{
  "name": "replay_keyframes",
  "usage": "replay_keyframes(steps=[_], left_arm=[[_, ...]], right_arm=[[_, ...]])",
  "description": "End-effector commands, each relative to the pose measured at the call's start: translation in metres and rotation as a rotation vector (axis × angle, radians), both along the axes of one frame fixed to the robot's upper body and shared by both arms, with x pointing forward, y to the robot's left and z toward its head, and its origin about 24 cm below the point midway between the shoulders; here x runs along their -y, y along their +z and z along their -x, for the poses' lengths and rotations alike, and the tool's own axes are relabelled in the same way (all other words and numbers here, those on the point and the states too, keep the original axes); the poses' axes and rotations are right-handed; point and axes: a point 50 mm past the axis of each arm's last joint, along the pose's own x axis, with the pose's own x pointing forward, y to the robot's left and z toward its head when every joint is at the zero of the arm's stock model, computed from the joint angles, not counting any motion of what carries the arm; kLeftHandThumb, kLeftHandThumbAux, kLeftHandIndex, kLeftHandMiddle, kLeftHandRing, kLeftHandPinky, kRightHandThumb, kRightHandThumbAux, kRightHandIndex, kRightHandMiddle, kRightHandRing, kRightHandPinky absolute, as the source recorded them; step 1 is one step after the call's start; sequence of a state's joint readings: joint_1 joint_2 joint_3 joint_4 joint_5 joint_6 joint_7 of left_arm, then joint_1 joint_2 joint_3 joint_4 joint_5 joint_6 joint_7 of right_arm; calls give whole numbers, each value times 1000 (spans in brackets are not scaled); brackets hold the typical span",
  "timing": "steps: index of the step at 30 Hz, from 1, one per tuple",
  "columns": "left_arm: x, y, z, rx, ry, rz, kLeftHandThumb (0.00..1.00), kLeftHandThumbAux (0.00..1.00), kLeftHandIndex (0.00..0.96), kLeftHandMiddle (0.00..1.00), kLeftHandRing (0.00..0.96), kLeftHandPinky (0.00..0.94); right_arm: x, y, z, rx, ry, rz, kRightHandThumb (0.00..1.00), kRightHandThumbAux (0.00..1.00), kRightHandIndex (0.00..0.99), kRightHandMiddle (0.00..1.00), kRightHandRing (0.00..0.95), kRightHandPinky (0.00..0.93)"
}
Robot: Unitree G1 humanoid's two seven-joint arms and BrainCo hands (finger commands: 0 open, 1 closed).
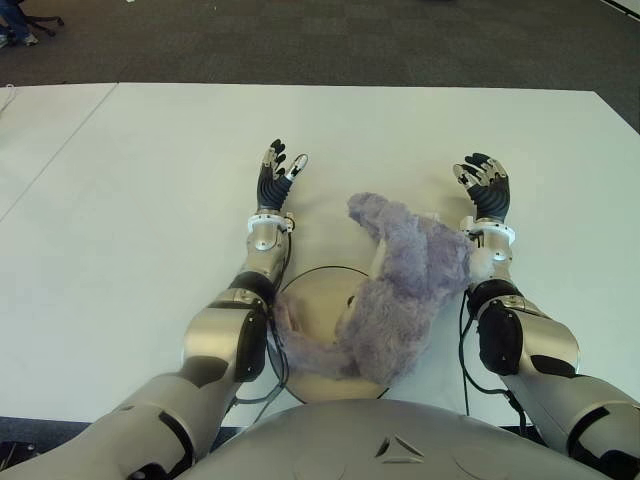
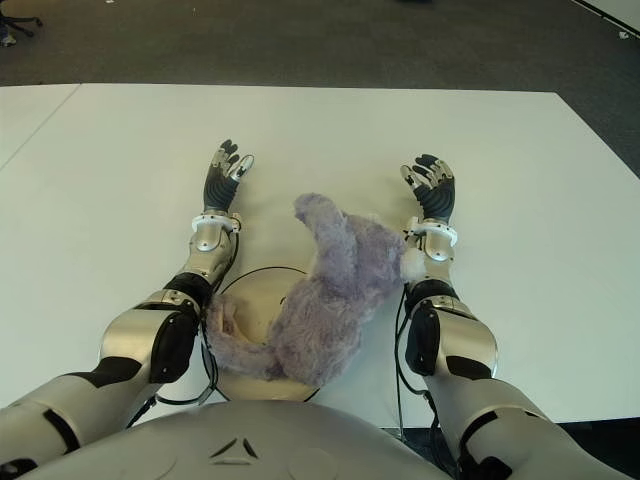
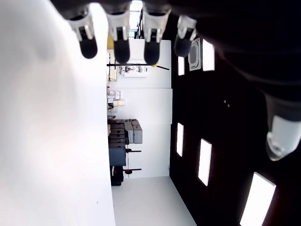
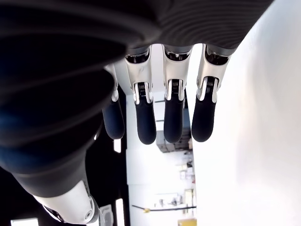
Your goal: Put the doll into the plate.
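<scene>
White tabletop (image 1: 150,200) in front of me, with the doll (image 1: 400,290) draped over the plate (image 1: 310,300).

Fuzzy and purple, the doll lies partly in the round plate close to my body, its lower part on the plate's near right side, its upper part spilling over the rim toward my right forearm and touching it. My left robot hand (image 1: 277,172) is up beyond the plate, left of the doll, fingers spread and holding nothing. My right robot hand (image 1: 484,182) shows beyond and to the right of the doll, fingers likewise apart and empty. Dark carpet floor (image 1: 350,40) lies past the far edge of the tabletop.
</scene>
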State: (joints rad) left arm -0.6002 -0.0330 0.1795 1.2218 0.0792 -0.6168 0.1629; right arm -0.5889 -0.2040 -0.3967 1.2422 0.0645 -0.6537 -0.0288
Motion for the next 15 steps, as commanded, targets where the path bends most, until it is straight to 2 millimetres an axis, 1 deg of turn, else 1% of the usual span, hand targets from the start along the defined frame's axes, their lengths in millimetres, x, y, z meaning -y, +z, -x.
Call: replay_keyframes(steps=[1,9,12,15], left_arm=[[-11,-93,82,-462,28,18,0,509,12,96,86,62],[-11,-94,83,-467,36,22,0,522,12,100,91,74],[-11,-93,83,-454,36,11,0,515,8,98,87,55],[-10,-92,82,-452,30,10,0,515,7,97,85,58]], right_arm=[[-23,-95,77,-403,-39,-171,253,787,506,636,632,600],[-22,-95,77,-405,-36,-168,265,782,504,627,622,601],[-22,-95,77,-398,-35,-169,261,779,505,632,628,608],[-22,-95,76,-396,-34,-172,258,780,501,635,632,614]])
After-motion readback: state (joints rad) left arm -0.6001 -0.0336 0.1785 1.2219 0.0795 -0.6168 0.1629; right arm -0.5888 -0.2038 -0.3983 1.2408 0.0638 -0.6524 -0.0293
